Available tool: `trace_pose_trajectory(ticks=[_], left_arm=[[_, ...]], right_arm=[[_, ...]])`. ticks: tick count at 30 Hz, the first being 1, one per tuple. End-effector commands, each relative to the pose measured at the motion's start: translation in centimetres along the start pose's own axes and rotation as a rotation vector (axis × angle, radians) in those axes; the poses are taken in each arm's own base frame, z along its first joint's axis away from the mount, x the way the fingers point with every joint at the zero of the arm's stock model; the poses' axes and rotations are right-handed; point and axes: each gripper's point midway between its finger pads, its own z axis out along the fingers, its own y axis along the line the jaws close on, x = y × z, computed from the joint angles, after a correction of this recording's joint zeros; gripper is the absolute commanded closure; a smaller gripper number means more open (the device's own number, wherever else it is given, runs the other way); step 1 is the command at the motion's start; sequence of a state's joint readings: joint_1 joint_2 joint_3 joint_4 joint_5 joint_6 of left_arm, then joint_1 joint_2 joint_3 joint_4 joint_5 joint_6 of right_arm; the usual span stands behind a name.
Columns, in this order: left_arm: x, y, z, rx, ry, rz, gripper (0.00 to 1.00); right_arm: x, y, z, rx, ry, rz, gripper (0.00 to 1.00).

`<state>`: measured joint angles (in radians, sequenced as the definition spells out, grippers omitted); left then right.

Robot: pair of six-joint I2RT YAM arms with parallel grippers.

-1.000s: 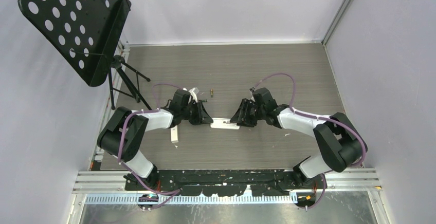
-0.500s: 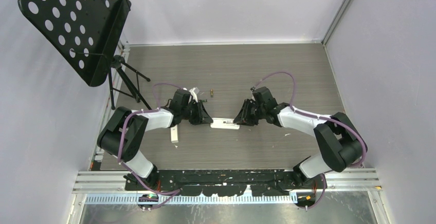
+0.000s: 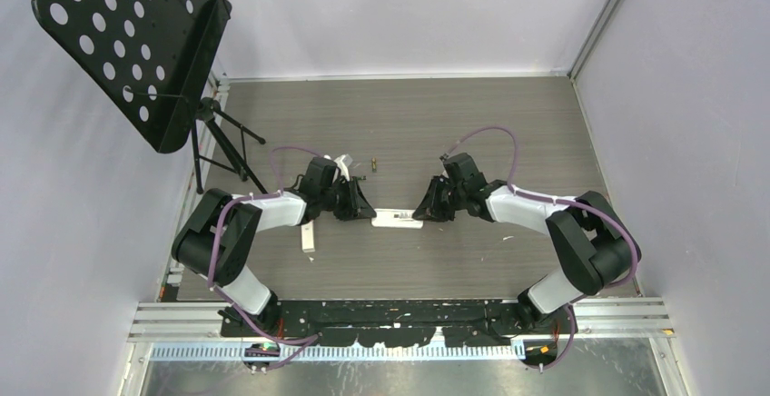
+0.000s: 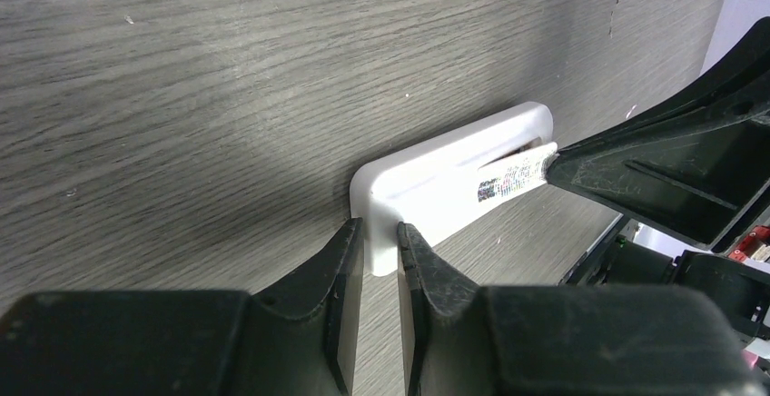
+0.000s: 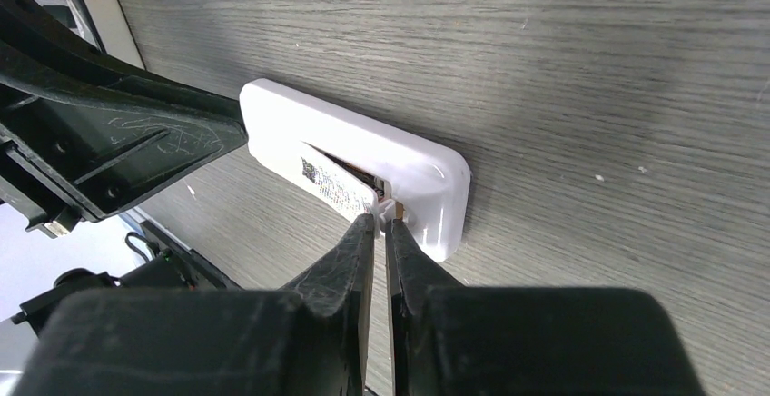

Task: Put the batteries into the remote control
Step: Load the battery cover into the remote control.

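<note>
The remote control (image 3: 397,220) is lying flat near the middle of the grey wood-grain surface (image 3: 409,114), somewhat nearer the near edge than the far one, with its long axis running from left to right and its battery compartment facing up and open. The two arms are reaching in toward it from either side. The left gripper (image 4: 380,235) is sitting low at the remote's left end, its jaws standing only a narrow gap apart and pinching the white end wall of the casing between them. The right gripper (image 5: 382,218) is meeting the remote's right end, its jaws drawn almost together, and their tips are nipping the end of a labelled battery (image 5: 334,181). That battery is lying lengthwise in the open compartment, its printed wrapper facing up, and in the left wrist view it is slanting up slightly toward the right gripper's tips instead of sitting level. A loose battery (image 3: 372,162), tiny and brownish, is resting on the surface toward the far edge from the remote, just beyond the left gripper and apart from both arms. A short white strip (image 3: 309,237) is lying beside the left forearm, toward the left edge and a little nearer the near edge than the remote. A black perforated music stand (image 3: 136,42) is standing at the far left corner.
</note>
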<state>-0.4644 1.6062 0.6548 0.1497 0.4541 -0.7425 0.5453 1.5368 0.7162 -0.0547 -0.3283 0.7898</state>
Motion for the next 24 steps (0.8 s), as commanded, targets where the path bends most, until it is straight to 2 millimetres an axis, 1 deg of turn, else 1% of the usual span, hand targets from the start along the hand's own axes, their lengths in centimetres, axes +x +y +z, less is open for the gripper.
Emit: trace_pose_trajectory(ticks=[1, 4, 7, 9, 11, 14, 16, 18, 24], left_arm=[[0.0, -0.1, 0.1, -0.010, 0.016, 0.030, 0.79], [0.0, 0.0, 0.2, -0.012, 0.017, 0.029, 0.79], [0.0, 0.1, 0.2, -0.017, 0.016, 0.028, 0.79], [0.0, 0.1, 0.1, -0.022, 0.014, 0.029, 0.79], [-0.1, 0.2, 0.1, -0.027, 0.012, 0.028, 0.79], [-0.1, 0.3, 0.1, -0.030, 0.010, 0.029, 0.79], [-0.1, 0.3, 0.1, -0.031, 0.009, 0.028, 0.79], [-0.1, 0.3, 0.1, -0.034, 0.010, 0.027, 0.79], [0.0, 0.4, 0.1, -0.033, 0.011, 0.026, 0.79]], right_arm=[[-1.7, 0.8, 0.1, 0.000, -0.051, -0.037, 0.85], [-1.7, 0.8, 0.1, -0.003, -0.047, -0.035, 0.81], [-1.6, 1.1, -0.1, -0.008, -0.038, -0.030, 0.72], [-1.7, 1.5, -0.7, -0.021, -0.048, -0.035, 0.66], [-1.9, 2.2, -1.4, -0.044, -0.065, -0.044, 0.63], [-2.3, 3.2, -2.3, -0.074, -0.086, -0.059, 0.63], [-2.4, 3.6, -2.4, -0.088, -0.086, -0.063, 0.67], [-2.3, 3.8, -2.3, -0.097, -0.075, -0.063, 0.73], [-2.0, 3.4, -1.3, -0.108, -0.063, -0.058, 0.78]])
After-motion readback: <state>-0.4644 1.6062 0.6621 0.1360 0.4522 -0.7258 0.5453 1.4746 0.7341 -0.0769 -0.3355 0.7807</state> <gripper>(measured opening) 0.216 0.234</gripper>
